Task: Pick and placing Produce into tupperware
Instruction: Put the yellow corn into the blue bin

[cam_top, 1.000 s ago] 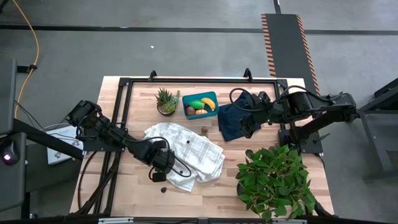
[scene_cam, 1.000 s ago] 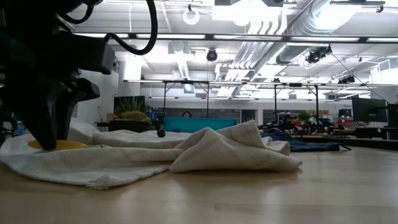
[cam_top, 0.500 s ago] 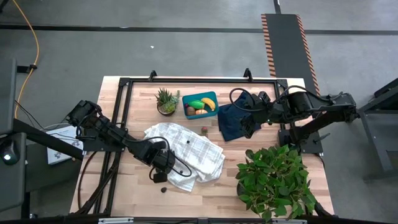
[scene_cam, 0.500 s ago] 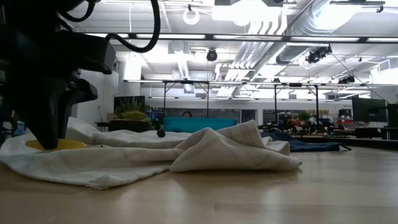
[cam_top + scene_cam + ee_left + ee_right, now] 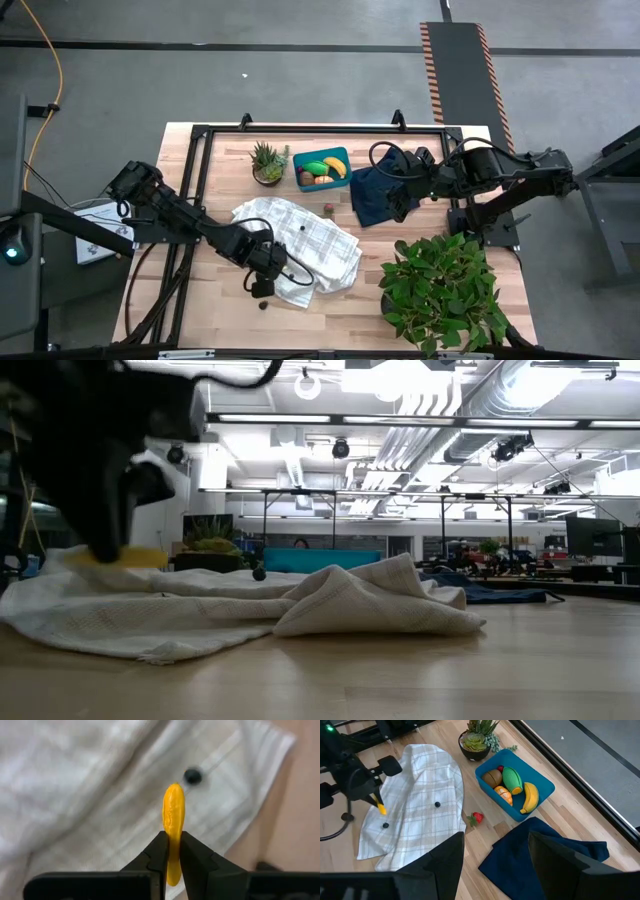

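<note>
My left gripper (image 5: 173, 836) is shut on a thin yellow produce piece (image 5: 173, 810) just above the white checked cloth (image 5: 305, 245), near the table's front left. The low view shows the piece (image 5: 128, 557) clear of the cloth. The teal tupperware (image 5: 322, 168) stands at the far middle on its base, holding a banana (image 5: 530, 796) and green, orange and brown pieces. A red berry (image 5: 477, 817) lies on the wood beside the cloth. Two dark berries (image 5: 437, 804) lie on the cloth. My right gripper (image 5: 495, 862) hangs open above the navy cloth (image 5: 373, 196). My left gripper pinches the yellow piece by its two flat faces (image 5: 173, 851) between its two fingers (image 5: 159, 852). The fingers slant steeply down from above. Most of the piece sticks out beyond the fingertips, edge-on in the wrist view, lifted clear of the white cloth.
A small spiky potted plant (image 5: 267, 162) stands left of the tupperware. A big leafy plant (image 5: 445, 290) fills the near right corner. Another dark berry (image 5: 263, 305) lies on the wood near the front edge. A black frame (image 5: 200, 150) borders the table's far and left sides.
My left gripper has gone up from the white cloth with the yellow piece, which lay on the cloth and now hangs clear above it. The cloth has stayed where it was.
</note>
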